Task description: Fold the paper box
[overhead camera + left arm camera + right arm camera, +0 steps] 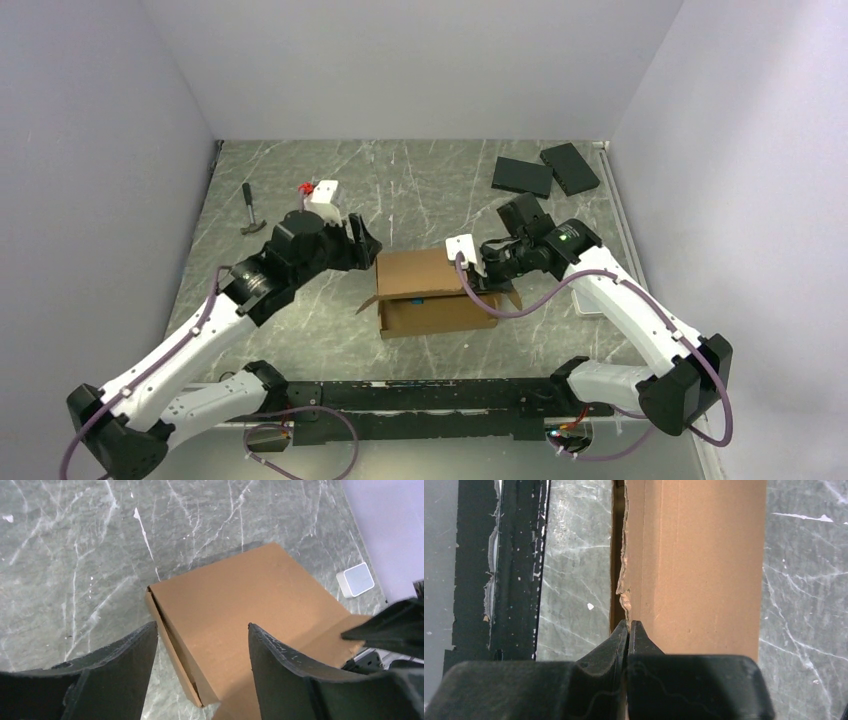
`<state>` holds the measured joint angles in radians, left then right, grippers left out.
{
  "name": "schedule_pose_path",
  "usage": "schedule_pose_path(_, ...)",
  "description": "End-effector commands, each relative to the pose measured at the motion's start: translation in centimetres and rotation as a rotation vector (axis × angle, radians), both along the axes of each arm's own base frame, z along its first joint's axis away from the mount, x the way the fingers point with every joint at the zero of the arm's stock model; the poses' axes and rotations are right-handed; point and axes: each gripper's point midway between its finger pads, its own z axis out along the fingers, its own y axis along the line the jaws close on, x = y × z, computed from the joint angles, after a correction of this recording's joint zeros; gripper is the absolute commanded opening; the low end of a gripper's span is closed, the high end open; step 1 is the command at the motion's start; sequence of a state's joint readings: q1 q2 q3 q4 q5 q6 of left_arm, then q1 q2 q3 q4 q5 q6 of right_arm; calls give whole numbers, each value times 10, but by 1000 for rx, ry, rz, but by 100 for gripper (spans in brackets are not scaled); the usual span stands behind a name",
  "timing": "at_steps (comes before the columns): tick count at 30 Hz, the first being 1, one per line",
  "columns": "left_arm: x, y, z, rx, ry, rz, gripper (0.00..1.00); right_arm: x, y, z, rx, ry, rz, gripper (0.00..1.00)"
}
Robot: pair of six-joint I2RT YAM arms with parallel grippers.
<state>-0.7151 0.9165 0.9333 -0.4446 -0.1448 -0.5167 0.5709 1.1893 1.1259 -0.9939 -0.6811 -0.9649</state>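
Overhead, left gripper [201, 626] gapes over paper box [250, 595] edge; right gripper [628, 623] closed.

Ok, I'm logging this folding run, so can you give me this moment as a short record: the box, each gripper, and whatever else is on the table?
paper box: mid-table between the arms, not fully closed
left gripper: open, over the box's left edge
right gripper: shut at the lid's front edge; unclear whether it pinches cardboard
black slabs: two, far right corner
hammer: far left
small grey tray: right of the box
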Motion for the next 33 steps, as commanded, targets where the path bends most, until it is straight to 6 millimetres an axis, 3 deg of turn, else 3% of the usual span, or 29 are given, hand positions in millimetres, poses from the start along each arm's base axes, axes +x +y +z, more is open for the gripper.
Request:
schedule_pose_path(1,3,-18,-15,-123,110,-89,67,-11,3,2,39,11,47,0)
schedule_pose_path(9,-6,-25,-67,-136,264,-133,51,-13,2,-12,19,41,49,0)
schedule_pose_path(15,-12,-29,-102,-112,365,-149,43,-13,2,-19,-1,57,50,7)
schedule_pose_path(33,-21,-23,-159,-10,544,-125,39,-37,-4,-40,-53,155,129,57)
